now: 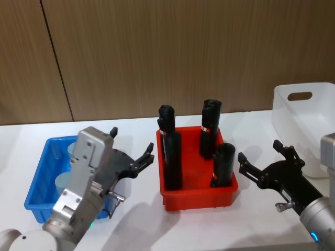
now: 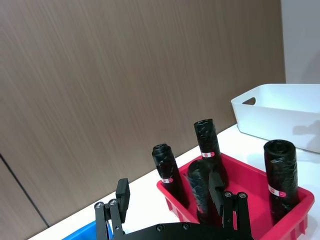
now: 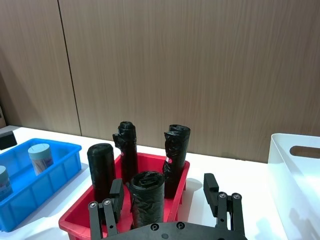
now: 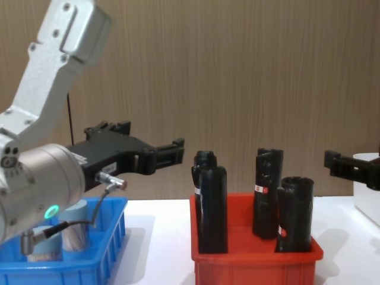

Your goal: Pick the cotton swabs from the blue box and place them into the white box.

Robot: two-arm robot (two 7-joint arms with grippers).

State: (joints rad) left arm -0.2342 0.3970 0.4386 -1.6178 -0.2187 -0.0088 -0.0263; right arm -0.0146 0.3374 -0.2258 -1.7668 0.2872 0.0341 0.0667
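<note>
Cotton swabs point(image 1: 63, 181) are the job. How do your fingers stand? (operator)

Spread wide on both sides, gripping nothing. My left gripper point(image 1: 131, 142) hangs in the air over the gap between the blue box point(image 1: 37, 175) and the red bin, well above their rims, with the fingertips pointing toward the red bin point(image 1: 199, 197). My right gripper point(image 1: 260, 151) hovers above the table point(image 1: 251, 219) in the gap between that red bin and the white box point(image 1: 309, 123), and its fingertips also point toward the bin. (me)

And the swabs themselves? (operator)

Upright in the blue box. I can make out at least two clear tubs with pale lids, one near the back wall and one toward the middle. My left arm covers the rest of the box, so I cannot tell how many there are. They sit below and behind my left fingers, apart from them. (me)

What lies around? (operator)

The red bin stands between the two boxes and holds four black cylinders point(image 1: 172, 159) with red-and-white labels, all upright. The white box sits at the table's far right, near the wood-panel wall point(image 1: 157, 52). (me)
</note>
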